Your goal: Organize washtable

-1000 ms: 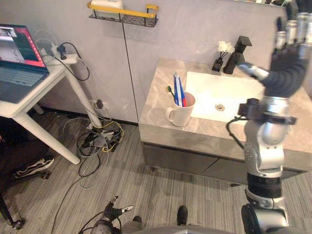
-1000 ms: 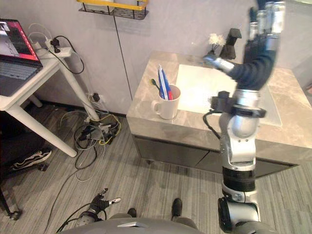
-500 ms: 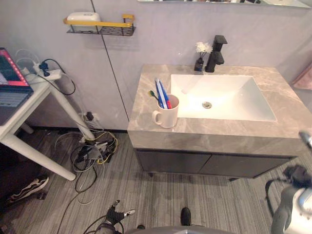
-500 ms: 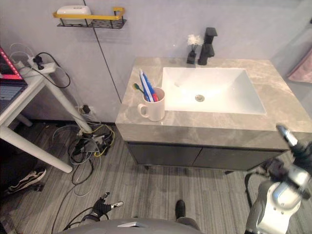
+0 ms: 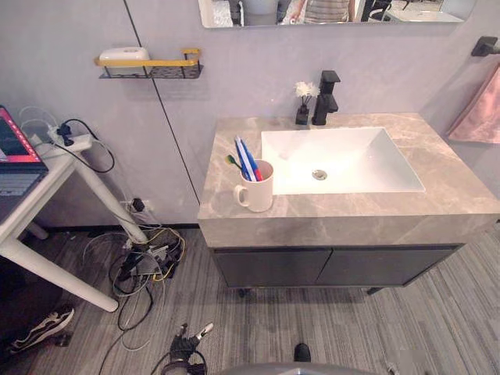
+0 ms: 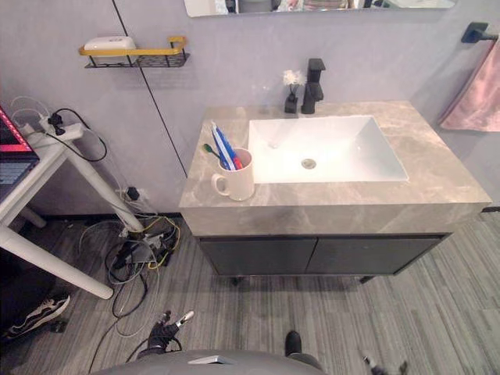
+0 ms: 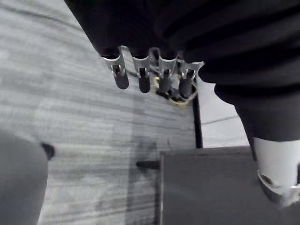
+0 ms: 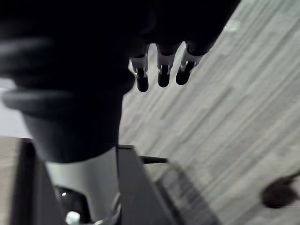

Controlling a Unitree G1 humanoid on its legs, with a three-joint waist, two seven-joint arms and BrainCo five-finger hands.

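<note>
Mug with toothbrush and toothpaste tube, centre frame, left of sink. Left hand, right hand: fingers straight, relaxed, above floor.

One white mug, one black faucet and one flower vase are standing by one sink at centre; one pink towel is hanging upper right.

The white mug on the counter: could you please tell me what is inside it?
A green toothbrush and a blue, white and red toothpaste tube stand in the white mug, leaning left. The mug's wall hides their lower ends and anything at the bottom.
</note>
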